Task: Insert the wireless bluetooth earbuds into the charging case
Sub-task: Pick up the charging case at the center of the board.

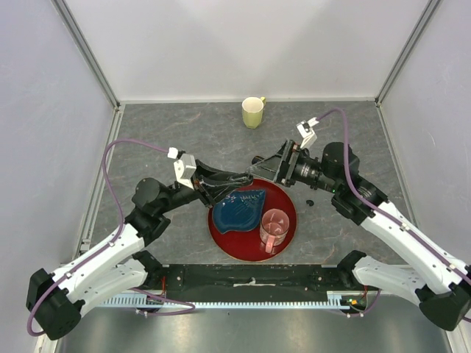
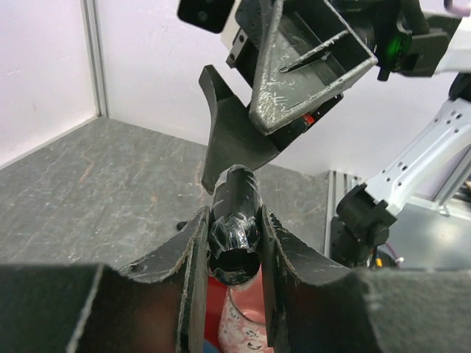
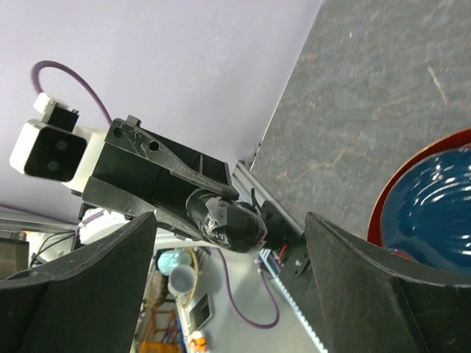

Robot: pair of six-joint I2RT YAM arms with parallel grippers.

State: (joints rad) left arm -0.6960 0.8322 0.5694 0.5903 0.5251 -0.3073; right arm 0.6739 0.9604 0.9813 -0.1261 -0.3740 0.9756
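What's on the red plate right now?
A blue dish and a pink cup sit on the plate. The left gripper, holding a black case, covers its far rim, so nothing there shows.

Grey table (image 1: 169, 140) bearing red plate (image 1: 234, 247), yellow-green cup (image 1: 253, 112), black earbud (image 1: 310, 201)

The top view looks steeply down over the whole tabletop (image 1: 184, 140) from above its near edge at 6 o'clock, while the close wrist views face each other, one along the left tool (image 2: 235, 224) toward 3 o'clock, one along the right tool (image 3: 224, 220) toward 9 o'clock, sharing the black case (image 2: 237, 197).
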